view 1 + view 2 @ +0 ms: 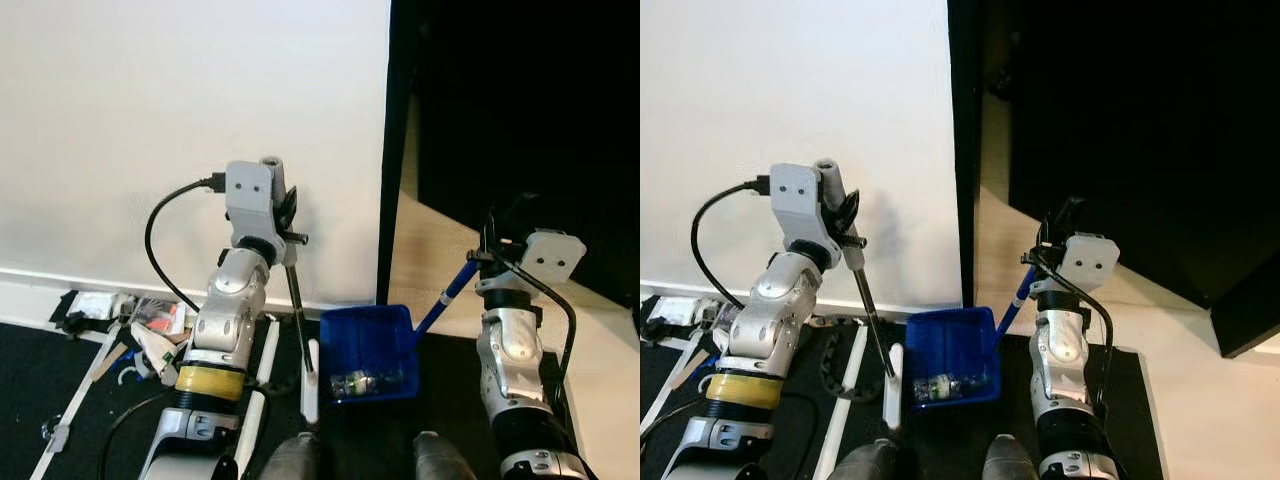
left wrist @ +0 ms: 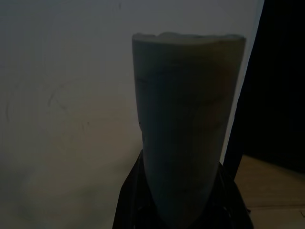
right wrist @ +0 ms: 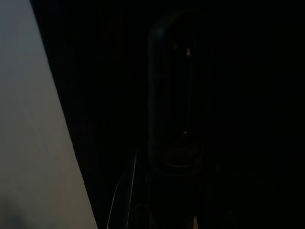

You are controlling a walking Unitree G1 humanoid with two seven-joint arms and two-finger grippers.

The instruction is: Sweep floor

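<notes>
My left gripper [image 1: 288,215] is raised in front of the white wall, shut on the top of the broom handle [image 1: 297,300]. The thin rod runs down to a white broom head [image 1: 311,385] on the black mat. In the left wrist view the pale handle end [image 2: 188,124] stands between the fingers. Just right of the broom head lies a blue dustpan [image 1: 365,322], with a small clump of debris [image 1: 362,381] at its near edge. Its blue handle [image 1: 450,290] rises to my right gripper [image 1: 490,245], which is shut on it. The right wrist view is very dark, with the handle [image 3: 178,95] barely visible.
A heap of paper and plastic litter [image 1: 140,320] lies along the baseboard at the left. White strips [image 1: 268,345] and a black cable lie on the mat. A dark door frame [image 1: 392,150] edges the wall, with wooden floor [image 1: 430,240] beyond it.
</notes>
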